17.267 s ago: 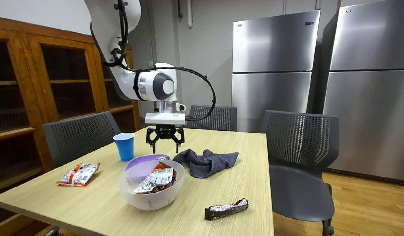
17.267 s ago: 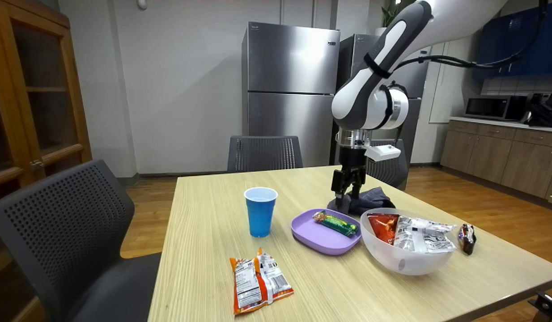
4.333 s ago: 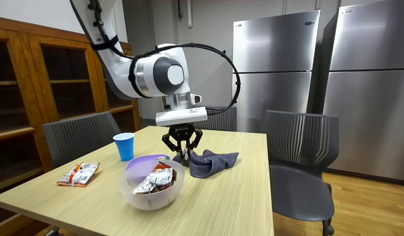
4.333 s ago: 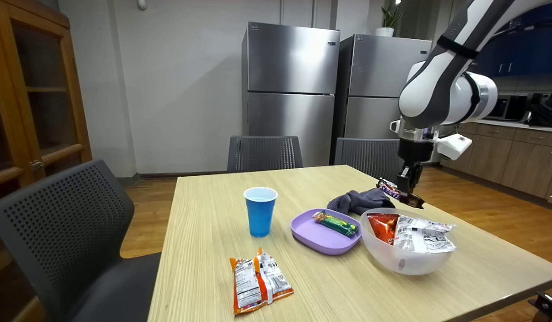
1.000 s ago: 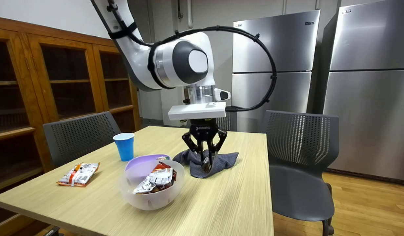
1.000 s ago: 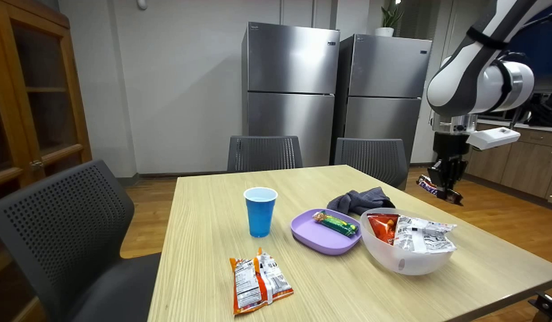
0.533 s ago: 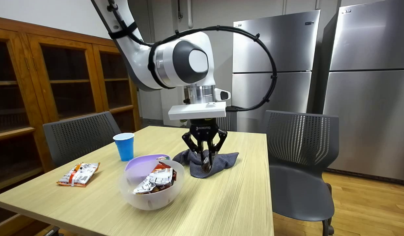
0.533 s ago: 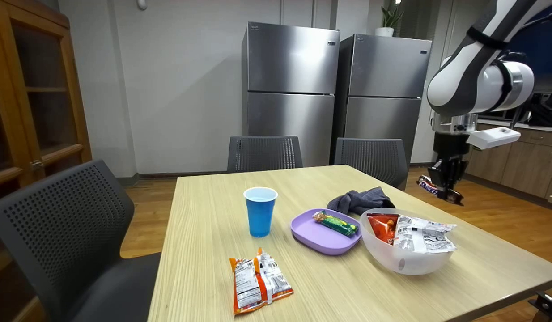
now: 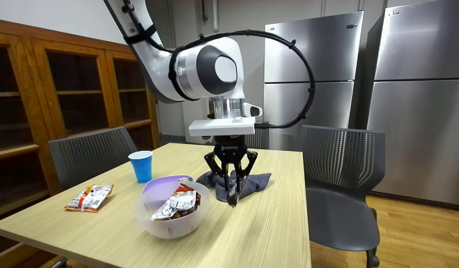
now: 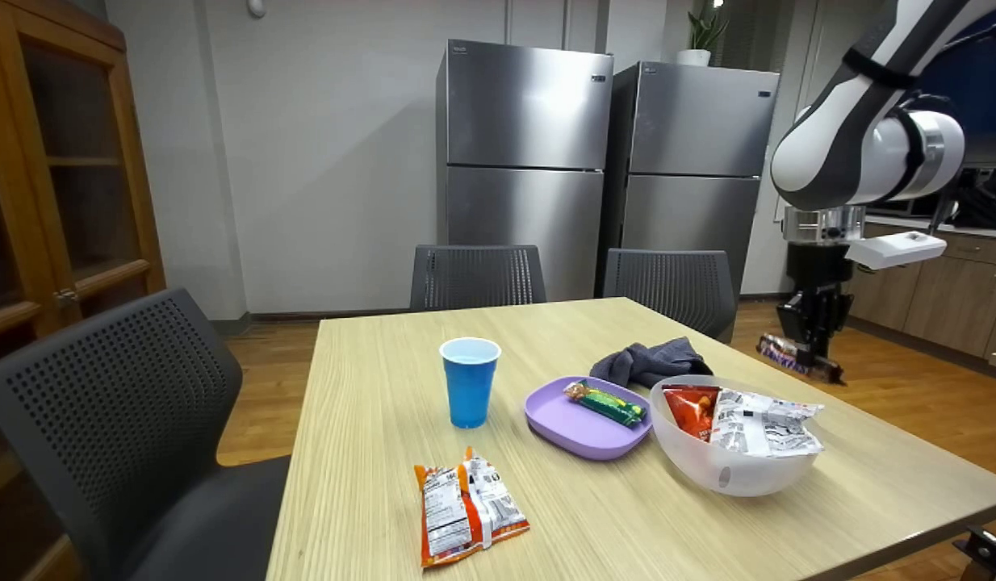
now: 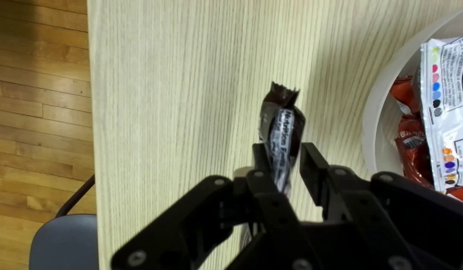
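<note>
The table [image 11: 160, 112] fills the middle of the wrist view, with the bowl [image 11: 369, 123] at the right edge of the frame. The gripper [image 11: 285, 148], entering at the bottom, stands with its fingers parted, a gap visible on the picture's right. The bar [image 11: 282, 127] lies between them, above the table and just right of centre, crimped end past the tips; blurred in both exterior views, its contact with either finger cannot be confirmed.
</note>
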Motion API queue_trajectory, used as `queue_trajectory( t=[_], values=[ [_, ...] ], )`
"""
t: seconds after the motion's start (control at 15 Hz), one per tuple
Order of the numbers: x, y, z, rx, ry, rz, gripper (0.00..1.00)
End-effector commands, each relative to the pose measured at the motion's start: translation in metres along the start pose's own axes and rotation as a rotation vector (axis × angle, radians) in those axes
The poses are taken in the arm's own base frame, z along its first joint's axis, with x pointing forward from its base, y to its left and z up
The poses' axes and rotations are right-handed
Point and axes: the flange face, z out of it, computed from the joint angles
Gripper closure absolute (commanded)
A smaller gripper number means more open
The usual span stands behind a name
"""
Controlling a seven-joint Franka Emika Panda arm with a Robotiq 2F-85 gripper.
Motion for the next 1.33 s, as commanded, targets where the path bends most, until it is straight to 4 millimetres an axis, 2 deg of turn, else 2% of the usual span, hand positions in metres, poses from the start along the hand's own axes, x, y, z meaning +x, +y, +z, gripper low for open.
queue_trajectory(
  t=[0.0, 0.33, 0.67, 0.73, 1.27],
  values=[
    [-0.004, 0.001, -0.012, 0.003, -0.030, 0.034, 0.39],
    [-0.006, 0.002, -0.013, 0.008, -0.037, 0.061, 0.01],
    [-0.006, 0.003, -0.014, 0.002, -0.041, 0.096, 0.00],
    [-0.004, 0.003, -0.003, 0.010, -0.031, 0.073, 0.00],
    [-0.004, 0.002, 0.000, 0.012, -0.036, 0.073, 0.00]
  ],
)
